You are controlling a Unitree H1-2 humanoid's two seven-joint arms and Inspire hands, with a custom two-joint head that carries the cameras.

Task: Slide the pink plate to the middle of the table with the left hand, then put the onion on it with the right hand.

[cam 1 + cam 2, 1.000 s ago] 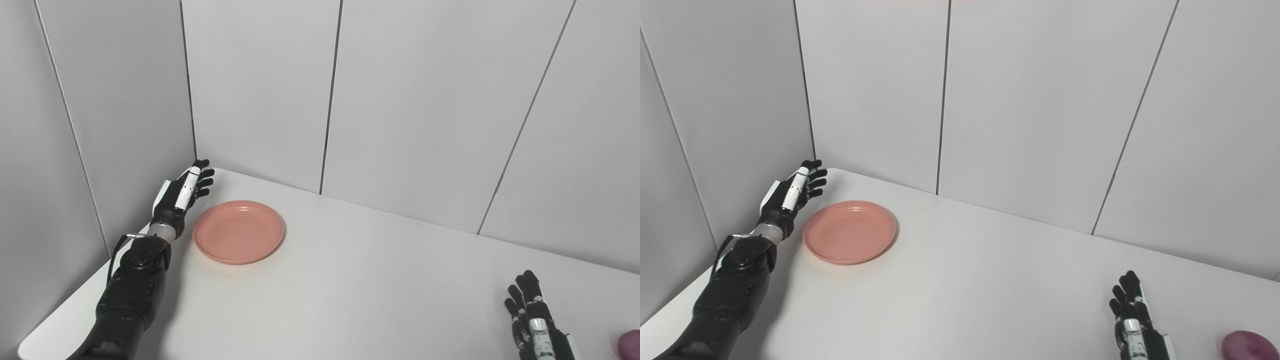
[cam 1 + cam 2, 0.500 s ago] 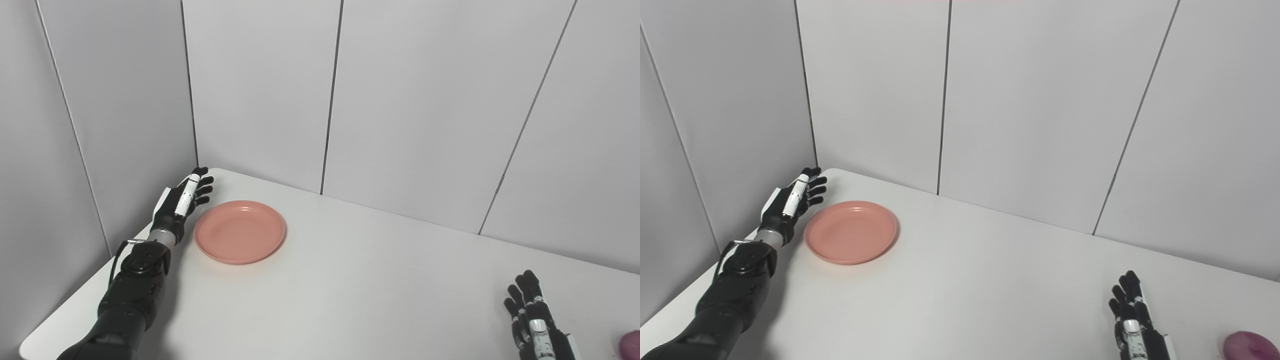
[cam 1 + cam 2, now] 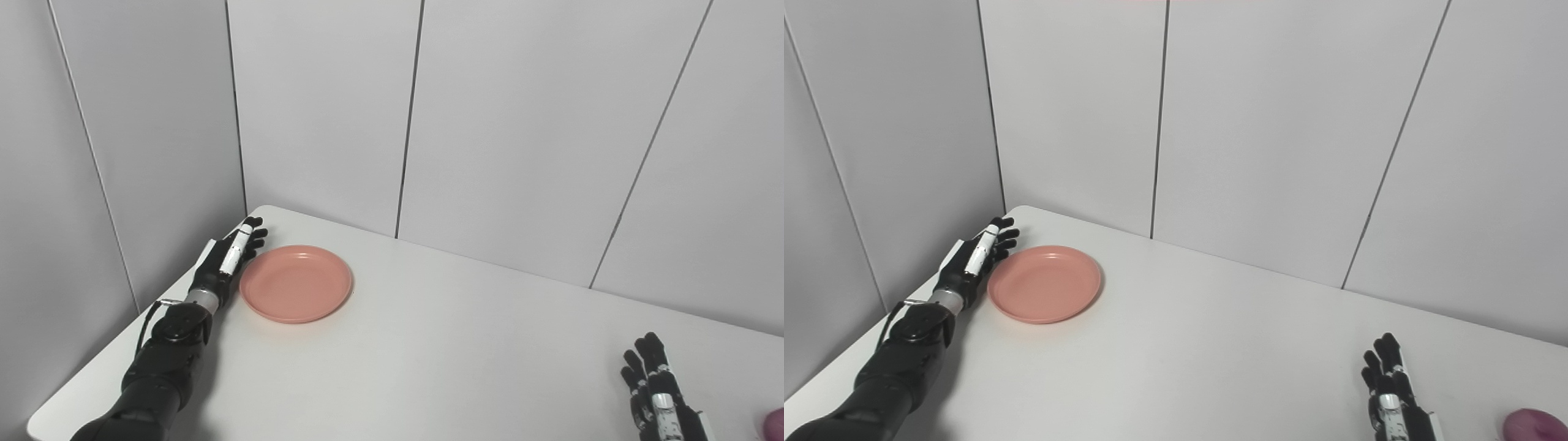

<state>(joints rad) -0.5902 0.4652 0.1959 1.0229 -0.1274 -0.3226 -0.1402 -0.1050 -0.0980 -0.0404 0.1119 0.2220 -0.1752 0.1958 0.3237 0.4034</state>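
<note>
The pink plate [image 3: 296, 283] lies flat near the table's far left corner. My left hand [image 3: 228, 260] rests low beside the plate's left rim, open with fingers stretched toward the wall; whether it touches the rim I cannot tell. At the bottom right, my right hand [image 3: 1390, 395] is open, fingers pointing up, holding nothing. The purple onion [image 3: 1532, 425] sits on the table at the bottom right edge, a little to the right of that hand and apart from it.
Grey wall panels [image 3: 502, 122] close the table's far side and left side, meeting in a corner just behind the left hand. The white table [image 3: 429, 367] stretches between the plate and the right hand. Its left edge runs under my left forearm.
My left hand has come down from a raised pose to table level and closer to the plate's left rim. The plate, the onion and the right hand have stayed put.
</note>
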